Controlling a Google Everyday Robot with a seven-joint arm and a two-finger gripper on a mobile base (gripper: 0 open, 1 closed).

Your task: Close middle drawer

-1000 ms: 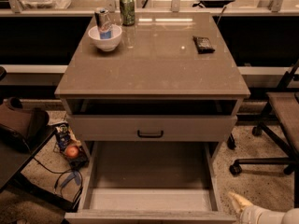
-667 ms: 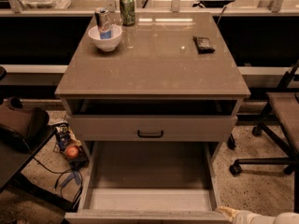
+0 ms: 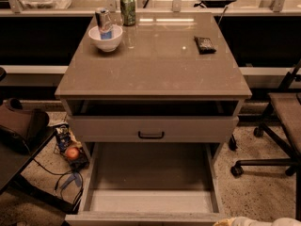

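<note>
Risks skewing and jamming the middle drawer (image 3: 150,173), pulled fully out at the bottom, if shoved off-centre from the gripper (image 3: 244,220) beside its front right corner. Cannot tell whether that gripper grasps anything. Shows nothing inside the drawer tray; holds an upright can (image 3: 103,20) in the white bowl (image 3: 106,37) up on the tabletop (image 3: 155,65).

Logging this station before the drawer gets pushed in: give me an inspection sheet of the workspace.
Surface: cabinet top, glossy grey-brown.
Job's things: middle drawer pulled far out, nothing seen inside; handled drawer above it pushed in.
Clutter: white bowl holding a can; green can; dark packet.
Grippers: gripper at the bottom edge, beside the open drawer's front right corner.
Cables: loose cable on the floor, left.
Surroundings: red round fruit and dark bag left; office chair right.
</note>
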